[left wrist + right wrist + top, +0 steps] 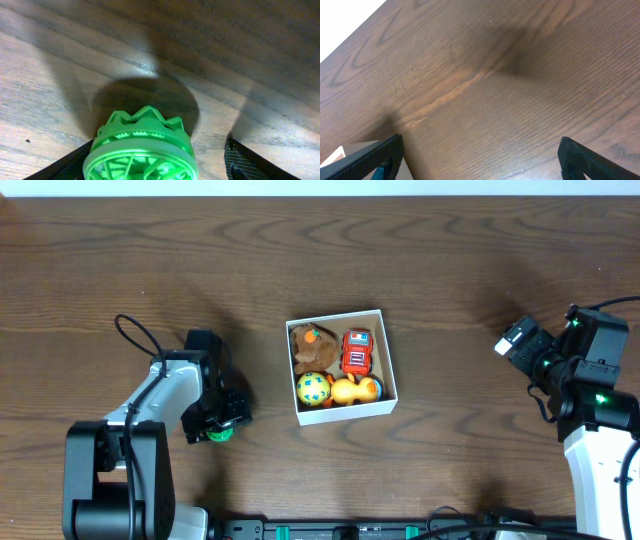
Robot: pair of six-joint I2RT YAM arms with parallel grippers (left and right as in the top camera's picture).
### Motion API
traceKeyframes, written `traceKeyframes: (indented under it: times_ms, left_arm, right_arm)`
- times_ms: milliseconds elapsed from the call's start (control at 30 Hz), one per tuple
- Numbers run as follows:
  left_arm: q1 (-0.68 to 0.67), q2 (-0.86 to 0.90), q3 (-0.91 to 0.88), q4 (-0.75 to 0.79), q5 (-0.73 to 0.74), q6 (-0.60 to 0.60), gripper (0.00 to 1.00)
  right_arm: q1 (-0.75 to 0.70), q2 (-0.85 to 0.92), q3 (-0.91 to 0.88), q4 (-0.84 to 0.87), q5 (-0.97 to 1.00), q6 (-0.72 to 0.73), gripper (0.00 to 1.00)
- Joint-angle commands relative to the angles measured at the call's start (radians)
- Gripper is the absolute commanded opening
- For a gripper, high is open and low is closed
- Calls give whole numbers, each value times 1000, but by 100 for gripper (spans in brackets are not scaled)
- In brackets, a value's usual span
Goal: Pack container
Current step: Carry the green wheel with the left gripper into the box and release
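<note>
Four toys [357, 351] are packed in the container [345, 413]. Left of it, a green toy [142, 145] is flanked, seemingly ungripped, by the open left tool [222, 425]; closing and lifting are needed next. The right tool [480, 157] is spread, empty.

Table: the dark brown wooden table [450, 260] is showing open grain and a soft satin sheen.
Box: the small square white cardboard container [391, 370] is looking matt and papery.
Ring: the bright green toothed plastic ring [142, 145] is gleaming, glossy and slightly translucent.
Plush: the brown fuzzy cloth toy [305, 345] is looking soft and dull.
Car: the red plastic toy car [357, 352] is shining smooth.
Fingers: the black fingers [242, 160], lower right of the left wrist view, are showing fine mesh-textured matt faces.
</note>
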Motion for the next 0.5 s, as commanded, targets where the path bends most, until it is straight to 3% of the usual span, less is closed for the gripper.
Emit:
traceKeyframes:
  times_ms: [0, 133, 367, 467]
  left_arm:
    - [-3, 55, -43, 62, -47, -8, 78]
    - [-3, 55, -43, 55, -46, -9, 68]
    - [-3, 54, -42, 27, -47, -8, 64]
    - [-3, 44, -34, 24, -47, -8, 54]
  right_arm:
    - [-7, -8, 19, -1, -4, 10, 99]
    - [-8, -8, 19, -1, -4, 10, 99]
    - [-8, -8, 19, -1, -4, 10, 99]
    - [-8, -8, 19, -1, -4, 10, 99]
